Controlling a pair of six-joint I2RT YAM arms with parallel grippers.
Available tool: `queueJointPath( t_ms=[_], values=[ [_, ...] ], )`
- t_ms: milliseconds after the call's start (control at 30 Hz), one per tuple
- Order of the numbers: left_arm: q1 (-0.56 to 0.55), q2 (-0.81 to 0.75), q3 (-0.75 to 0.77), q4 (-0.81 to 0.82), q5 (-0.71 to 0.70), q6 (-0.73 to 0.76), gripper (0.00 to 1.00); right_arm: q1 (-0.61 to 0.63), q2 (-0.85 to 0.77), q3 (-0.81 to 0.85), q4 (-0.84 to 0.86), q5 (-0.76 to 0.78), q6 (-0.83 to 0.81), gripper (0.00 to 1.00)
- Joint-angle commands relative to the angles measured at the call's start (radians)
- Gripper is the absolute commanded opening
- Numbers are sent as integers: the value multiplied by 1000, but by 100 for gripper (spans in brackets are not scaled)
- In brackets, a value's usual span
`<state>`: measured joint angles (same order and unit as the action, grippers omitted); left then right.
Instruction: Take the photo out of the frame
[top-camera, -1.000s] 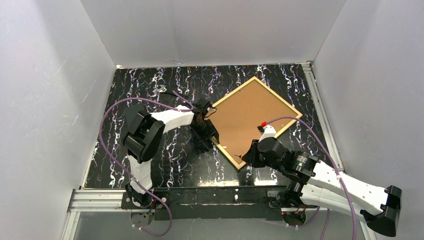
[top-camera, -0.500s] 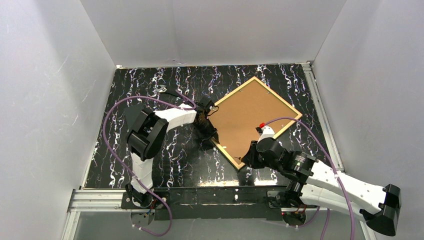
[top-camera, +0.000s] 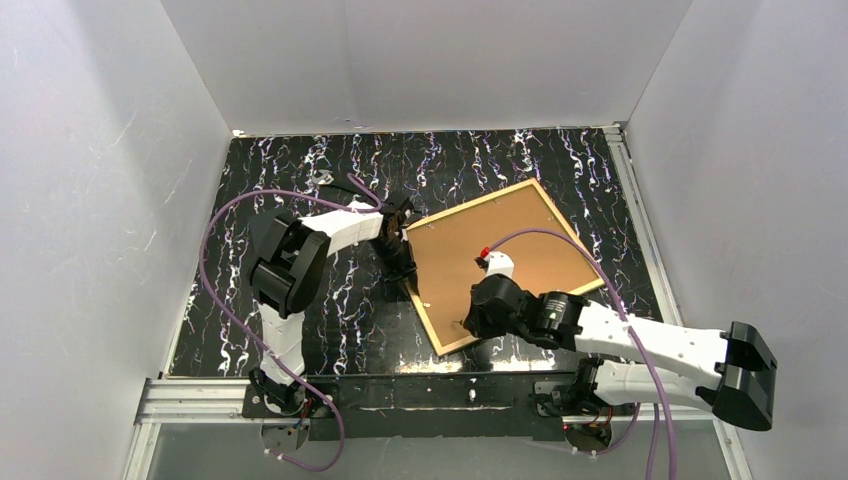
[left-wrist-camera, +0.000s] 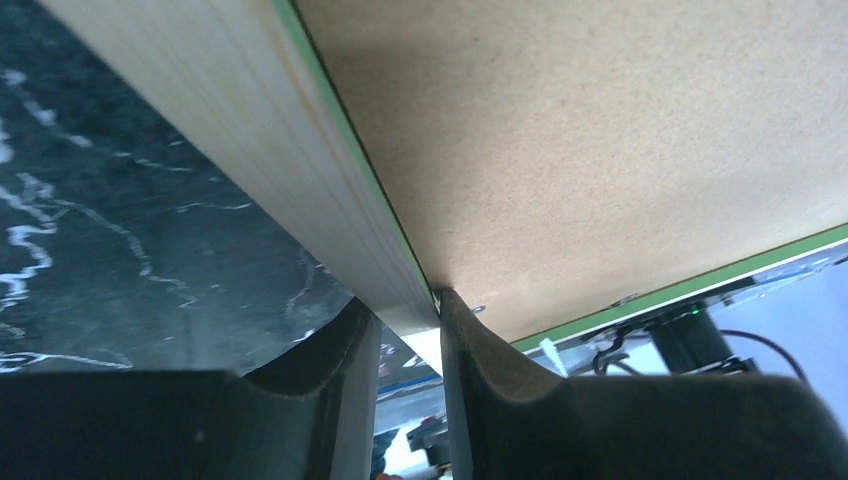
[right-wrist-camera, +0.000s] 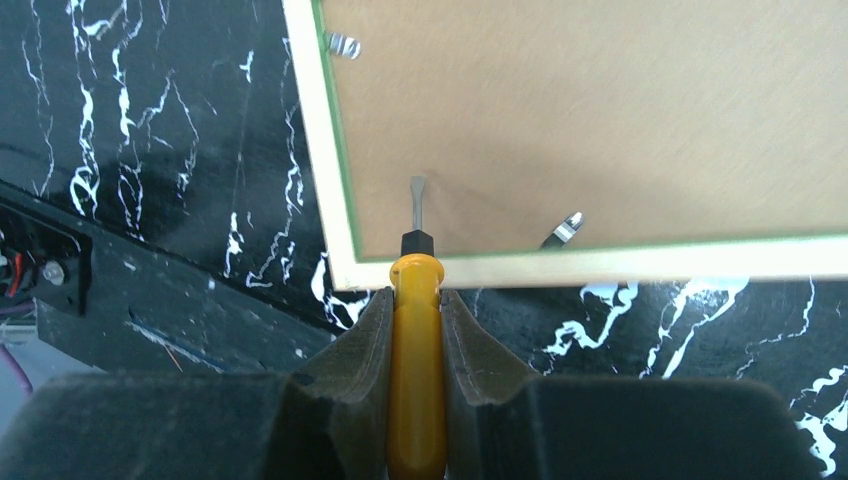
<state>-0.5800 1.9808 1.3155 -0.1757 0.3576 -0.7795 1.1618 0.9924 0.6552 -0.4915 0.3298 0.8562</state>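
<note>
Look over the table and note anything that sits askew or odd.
The frame lies back up, skewed to the edges of the table, the left gripper pinching its side. The right gripper holds a screwdriver over the backing board.

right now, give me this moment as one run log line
left gripper: shut on frame | right gripper: shut on screwdriver, tip over backing board | frame: back up | photo: hidden

Brown backing board (top-camera: 490, 245), yellow-handled screwdriver (right-wrist-camera: 415, 278), metal clips (right-wrist-camera: 566, 228), black marbled tabletop (top-camera: 300, 170), white walls (top-camera: 450, 60)
</note>
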Motion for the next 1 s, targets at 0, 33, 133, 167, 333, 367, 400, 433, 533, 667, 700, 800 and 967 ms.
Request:
queueJointPath(
  t_ms=[0,33,133,167,333,367,400,433,533,667,700,800,967],
  values=[
    [40,-40,-46,-223,49,185,0,8,84,110,56,49,-28,1],
    [46,-39,-48,-221,65,189,0,11,107,129,64,47,-31,1],
    [59,-25,-43,-221,99,198,0,17,171,177,90,38,-38,1],
    [63,-17,-39,-221,110,197,0,20,192,193,92,37,-41,1],
    [65,7,-27,-223,139,195,0,37,273,263,111,24,-60,1],
    [67,11,-27,-233,130,192,0,40,302,282,105,22,-65,1],
    [69,15,-23,-261,121,177,0,46,337,314,90,29,-67,1],
    [69,13,-22,-272,121,170,0,50,362,332,83,30,-70,1],
    [69,9,-12,-288,114,163,0,67,441,402,36,50,-71,1],
    [69,19,-10,-296,140,137,0,74,485,434,27,45,-64,1],
    [69,15,-10,-295,137,138,0,78,485,433,26,45,-60,1],
    [69,11,-10,-296,132,136,0,91,483,422,19,43,-43,1],
    [69,14,-8,-296,135,132,0,99,473,394,32,35,-26,1]
  ],
)
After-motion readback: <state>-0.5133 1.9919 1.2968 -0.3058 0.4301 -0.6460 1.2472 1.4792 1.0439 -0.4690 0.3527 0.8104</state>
